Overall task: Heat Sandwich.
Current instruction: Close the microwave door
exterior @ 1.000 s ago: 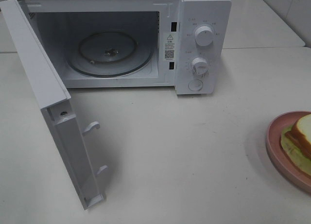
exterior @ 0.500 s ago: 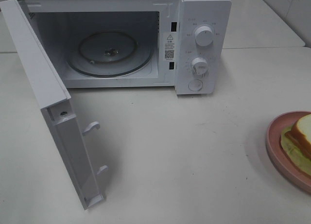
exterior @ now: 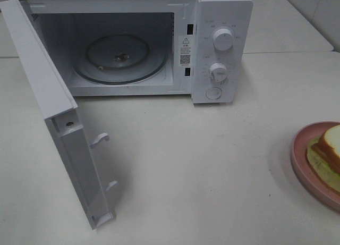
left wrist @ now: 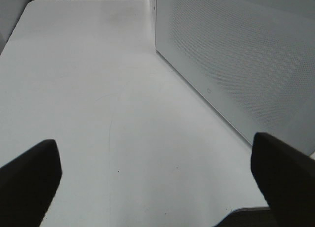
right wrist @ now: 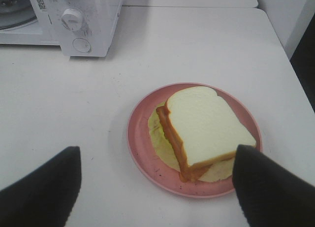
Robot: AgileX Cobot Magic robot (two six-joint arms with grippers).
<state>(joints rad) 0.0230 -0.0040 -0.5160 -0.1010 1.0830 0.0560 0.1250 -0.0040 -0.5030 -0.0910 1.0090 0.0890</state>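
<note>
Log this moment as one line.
door: open | turntable: bare | sandwich: on plate | left tool: open | right tool: open, above plate

Microwave (exterior: 220, 43) stood far left on table (exterior: 212, 165), door (exterior: 58, 117) swung open leftward, turntable (exterior: 119, 59) inside. Sandwich (exterior: 326, 152) lay on plate (exterior: 303, 160), near right.

Not much of the robot shows, just finger pads in the wrist views. The left gripper (left wrist: 156, 175) has two chunky matte black fingers (left wrist: 27, 180) with rounded edges. The right gripper (right wrist: 156, 182) has black fingers (right wrist: 273, 190) too, with a fine knurled texture.
</note>
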